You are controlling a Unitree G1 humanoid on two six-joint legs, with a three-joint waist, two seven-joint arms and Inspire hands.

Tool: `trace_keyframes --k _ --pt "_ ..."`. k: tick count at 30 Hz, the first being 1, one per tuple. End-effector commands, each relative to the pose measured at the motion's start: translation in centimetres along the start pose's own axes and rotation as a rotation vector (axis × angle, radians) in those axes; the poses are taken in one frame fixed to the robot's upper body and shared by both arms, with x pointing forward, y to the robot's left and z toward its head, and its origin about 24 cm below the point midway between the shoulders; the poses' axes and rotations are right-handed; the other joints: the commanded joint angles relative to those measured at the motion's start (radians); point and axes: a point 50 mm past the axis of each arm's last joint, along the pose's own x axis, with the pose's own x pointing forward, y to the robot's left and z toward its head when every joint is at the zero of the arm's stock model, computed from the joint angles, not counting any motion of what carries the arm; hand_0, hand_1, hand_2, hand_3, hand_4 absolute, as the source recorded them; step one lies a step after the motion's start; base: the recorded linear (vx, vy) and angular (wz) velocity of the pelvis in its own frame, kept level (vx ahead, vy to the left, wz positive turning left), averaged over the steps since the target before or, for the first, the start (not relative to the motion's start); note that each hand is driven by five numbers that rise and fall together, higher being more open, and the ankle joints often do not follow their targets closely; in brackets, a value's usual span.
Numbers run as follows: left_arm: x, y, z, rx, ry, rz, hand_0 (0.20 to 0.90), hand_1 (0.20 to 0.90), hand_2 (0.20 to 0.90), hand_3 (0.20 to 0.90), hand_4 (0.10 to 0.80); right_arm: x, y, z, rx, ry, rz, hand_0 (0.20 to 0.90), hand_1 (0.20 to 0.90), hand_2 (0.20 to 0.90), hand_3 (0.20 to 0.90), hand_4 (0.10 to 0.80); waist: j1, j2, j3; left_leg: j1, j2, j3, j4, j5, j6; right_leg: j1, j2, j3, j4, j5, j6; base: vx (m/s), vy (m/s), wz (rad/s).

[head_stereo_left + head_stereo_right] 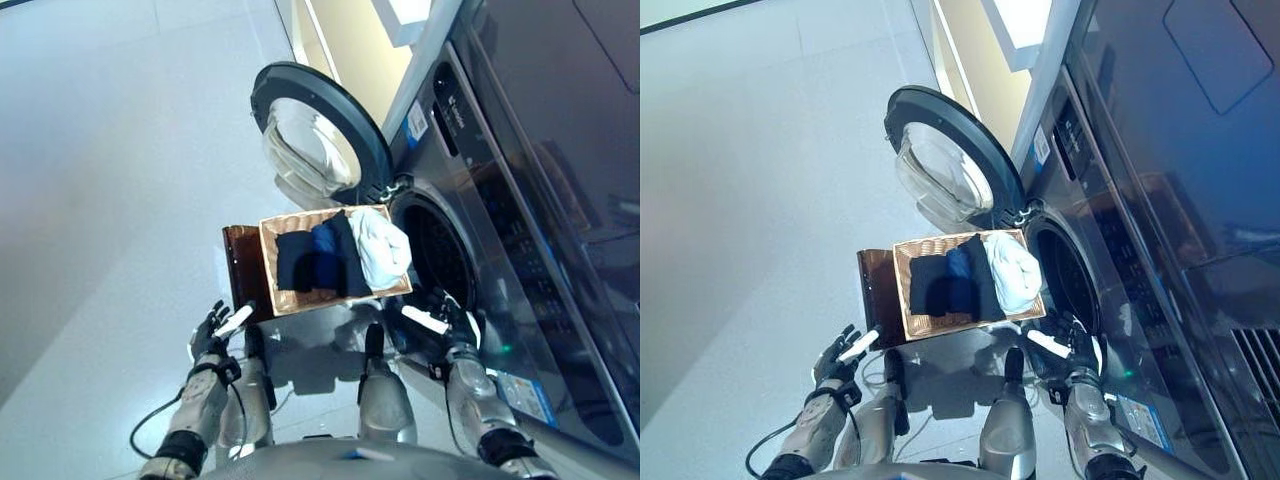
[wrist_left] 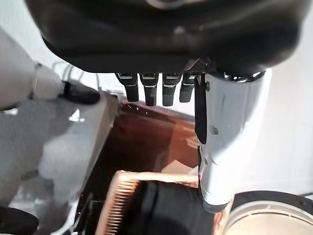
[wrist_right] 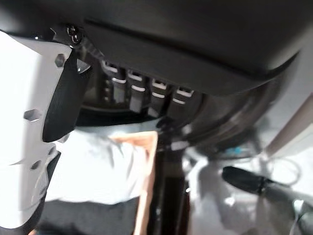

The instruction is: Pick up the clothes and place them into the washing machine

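Dark and white clothes (image 1: 340, 255) are piled in a woven tan wicker basket (image 1: 283, 300) on a brown stool (image 1: 243, 270), right by the grey front-loading washing machine (image 1: 500, 220) with its round door (image 1: 315, 140) swung open. Left hand (image 1: 212, 330) and right hand (image 1: 447, 318) hang low, fingers relaxed, holding nothing.

a laundry area or appliance showroom: a dark front-loading washing machine (image 1: 520, 250) with its round door (image 1: 318, 135) open, a wicker laundry basket (image 1: 335, 262) alongside, pale glossy floor (image 1: 110, 180).
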Motion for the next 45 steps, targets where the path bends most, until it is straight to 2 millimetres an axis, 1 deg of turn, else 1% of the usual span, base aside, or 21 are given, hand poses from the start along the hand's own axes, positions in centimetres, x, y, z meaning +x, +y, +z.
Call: trace_keyframes --k 1,2,4,7,11,14,20,24,29,30,33,34,35,39,43,45 --pt "0.9 1.2 5.4 -0.002 -0.226 0.027 0.900 0.900 0.900 0.900 0.800 2.3 -3.4 8.7 -0.025 -0.330 -0.162 0.900 0.900 0.900 0.900 0.800 0.027 -0.040 -0.035 -0.042 0.052 -0.035 0.093 -0.035 -0.065 -0.073 -0.072 0.011 0.064 0.063 0.020 -0.004 -0.016 0.13" --pt "0.9 1.2 5.4 -0.003 -0.227 0.027 0.900 0.900 0.900 0.900 0.800 2.3 -3.4 8.7 -0.025 -0.331 -0.162 0.900 0.900 0.900 0.900 0.800 0.027 -0.040 -0.035 -0.043 0.052 -0.035 0.093 -0.034 -0.065 -0.074 -0.072 0.011 0.064 0.063 0.020 -0.002 -0.006 0.11" --pt "0.8 1.0 5.4 -0.001 -0.230 0.017 0.900 0.900 0.900 0.900 0.800 2.6 -3.3 9.4 -0.033 -0.345 -0.161 0.900 0.900 0.900 0.900 0.800 0.033 -0.035 -0.032 -0.046 0.050 -0.037 0.085 -0.031 -0.064 -0.078 -0.074 0.012 0.063 0.063 0.021 -0.003 -0.003 0.05" --pt "0.9 0.4 5.7 0.015 -0.240 -0.007 0.900 0.900 0.900 0.900 0.800 3.3 -2.8 10.2 -0.063 -0.338 -0.158 0.900 0.900 0.900 0.900 0.800 0.044 -0.029 -0.030 -0.053 0.043 -0.040 0.085 -0.035 -0.063 -0.081 -0.083 0.011 0.064 0.064 0.024 0.000 0.000 0.00" --pt "0.9 0.1 6.0 0.013 -0.249 -0.019 0.900 0.900 0.900 0.900 0.800 4.0 -2.1 10.5 -0.047 -0.312 -0.146 0.900 0.900 0.900 0.900 0.800 0.059 -0.022 -0.024 -0.065 0.032 -0.048 0.085 -0.034 -0.062 -0.080 -0.092 0.002 0.061 0.067 0.027 0.007 -0.004 0.07" --pt "0.9 0.0 6.0 0.007 -0.250 -0.023 0.900 0.900 0.900 0.900 0.800 4.2 -1.1 10.3 -0.019 -0.288 -0.122 0.900 0.900 0.900 0.900 0.800 0.070 -0.020 -0.022 -0.073 0.025 -0.055 0.083 -0.034 -0.060 -0.071 -0.097 -0.011 0.052 0.070 0.030 0.027 0.015 0.11" --pt "0.8 -0.3 5.6 0.019 -0.233 -0.034 0.900 0.900 0.900 0.900 0.800 3.9 0.7 8.9 0.010 -0.239 -0.073 0.900 0.900 0.900 0.900 0.800 0.086 -0.036 -0.017 -0.086 0.012 -0.070 0.111 -0.053 -0.053 -0.039 -0.115 -0.037 0.047 0.079 0.038 0.028 0.022 0.11" --pt "0.8 -0.2 5.8 0.032 -0.241 -0.034 0.900 0.900 0.900 0.900 0.800 3.8 1.3 7.6 0.024 -0.190 -0.076 0.900 0.900 0.900 0.900 0.800 0.099 -0.049 -0.013 -0.109 -0.001 -0.082 0.143 -0.073 -0.047 -0.027 -0.125 -0.050 0.039 0.094 0.046 0.009 0.012 0.12" --pt "0.8 -0.3 6.0 0.032 -0.250 -0.031 0.900 0.900 0.900 0.900 0.800 3.9 2.0 7.3 0.092 -0.152 -0.088 0.900 0.900 0.900 0.900 0.800 0.114 -0.051 -0.015 -0.127 -0.014 -0.084 0.146 -0.077 -0.040 -0.028 -0.134 -0.062 0.027 0.114 0.051 0.001 0.022 0.13" --pt "0.9 -0.5 5.9 0.033 -0.245 -0.035 0.900 0.900 0.900 0.900 0.800 4.0 2.7 7.3 0.094 -0.135 -0.067 0.900 0.900 0.900 0.900 0.800 0.120 -0.051 -0.014 -0.131 -0.018 -0.083 0.142 -0.075 -0.039 -0.029 -0.139 -0.064 0.024 0.125 0.054 0.009 0.041 0.16" --pt "1.1 -0.8 5.8 0.042 -0.236 -0.038 0.900 0.900 0.900 0.900 0.800 4.0 4.6 7.4 0.007 -0.139 0.005 0.900 0.900 0.900 0.900 0.800 0.133 -0.052 -0.011 -0.125 -0.022 -0.081 0.130 -0.071 -0.037 -0.026 -0.142 -0.069 0.017 0.133 0.057 0.009 0.030 0.03" --pt "1.1 -0.8 5.8 0.042 -0.236 -0.038 0.900 0.900 0.900 0.900 0.800 4.0 4.6 7.5 0.007 -0.140 0.005 0.900 0.900 0.900 0.900 0.800 0.132 -0.052 -0.010 -0.124 -0.022 -0.080 0.129 -0.071 -0.037 -0.025 -0.142 -0.069 0.017 0.133 0.057 0.011 0.033 0.01" --pt "1.1 -0.8 5.6 0.046 -0.229 -0.033 0.900 0.900 0.900 0.900 0.800 3.8 5.6 7.2 -0.031 -0.134 0.035 0.900 0.900 0.900 0.900 0.800 0.139 -0.053 -0.010 -0.118 -0.027 -0.078 0.126 -0.073 -0.035 -0.020 -0.144 -0.068 0.015 0.135 0.058 0.020 0.036 0.01" --pt "1.3 -0.9 4.8 0.060 -0.202 -0.015 0.900 0.900 0.900 0.900 0.800 3.3 6.9 5.4 -0.038 -0.071 0.056 0.900 0.900 0.900 0.900 0.800 0.147 -0.049 -0.018 -0.099 -0.034 -0.075 0.132 -0.088 -0.030 0.001 -0.152 -0.072 0.014 0.135 0.063 0.028 0.049 0.00" --pt "1.3 -1.0 4.4 0.077 -0.183 -0.007 0.900 0.900 0.900 0.900 0.800 2.7 7.8 4.3 -0.038 -0.037 0.097 0.900 0.900 0.900 0.900 0.800 0.140 -0.044 -0.030 -0.078 -0.042 -0.068 0.132 -0.099 -0.025 0.008 -0.162 -0.067 0.015 0.148 0.067 0.017 0.059 0.01" --pt "1.4 -1.3 4.4 0.088 -0.182 -0.015 0.900 0.900 0.900 0.900 0.800 2.5 8.2 3.9 -0.082 -0.033 0.130 0.900 0.900 0.900 0.900 0.800 0.135 -0.045 -0.035 -0.064 -0.045 -0.062 0.126 -0.101 -0.024 0.007 -0.164 -0.063 0.015 0.155 0.067 0.014 0.066 -0.02"
